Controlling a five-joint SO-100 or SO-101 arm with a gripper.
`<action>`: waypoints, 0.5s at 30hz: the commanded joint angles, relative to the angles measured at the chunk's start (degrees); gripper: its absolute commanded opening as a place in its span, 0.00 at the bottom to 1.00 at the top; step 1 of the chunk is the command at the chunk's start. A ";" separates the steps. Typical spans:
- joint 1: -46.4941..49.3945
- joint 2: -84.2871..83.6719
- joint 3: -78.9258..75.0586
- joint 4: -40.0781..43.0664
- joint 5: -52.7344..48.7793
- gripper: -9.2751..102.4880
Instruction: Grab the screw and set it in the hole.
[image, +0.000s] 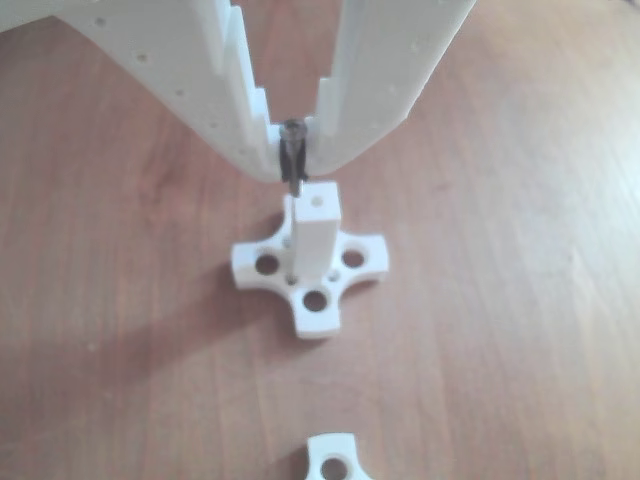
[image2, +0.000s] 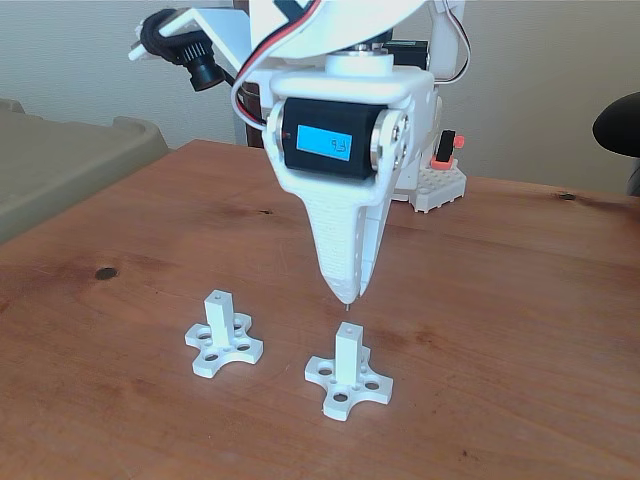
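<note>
While the white two-finger gripper (image: 292, 168) pinches the thin silver screw (image: 292, 158) upright, you nudge nearer until it hangs over the small round hole (image: 318, 200) in the right-hand white square post (image2: 347, 352), then lower.

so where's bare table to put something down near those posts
In the fixed view, the wooden table is bare to the right of the right post, and on the left toward the dark knot. It is crowded just behind and above the right post, where the gripper holds the screw.
</note>
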 joint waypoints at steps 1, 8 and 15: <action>-0.62 0.53 -4.83 -0.26 0.70 0.04; -0.53 -0.88 -5.71 -0.35 0.70 0.04; -0.53 -0.97 -6.42 -0.26 0.70 0.04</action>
